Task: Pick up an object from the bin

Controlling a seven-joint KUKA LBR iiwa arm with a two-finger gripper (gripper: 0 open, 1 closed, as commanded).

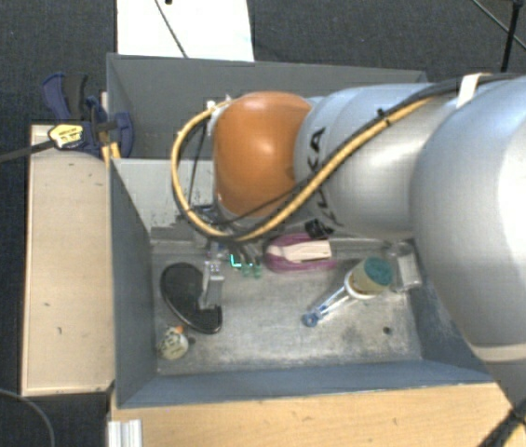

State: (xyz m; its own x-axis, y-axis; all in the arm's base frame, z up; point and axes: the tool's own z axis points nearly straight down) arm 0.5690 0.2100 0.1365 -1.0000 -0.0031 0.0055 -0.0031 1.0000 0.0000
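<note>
A flat black oval thing [184,296] lies at the left of the grey bin's [132,250] scuffed floor, and the claw [212,283] stands at its right edge; whether the claw is open or closed I cannot tell. Just in front of the black thing, in the near left corner, sits a small yellowish round thing [173,345]. A purple and pink thing [298,250] lies along the far wall, with a blue-handled scoop [346,294] near it. Dark carpet [20,45] surrounds the bin.
</note>
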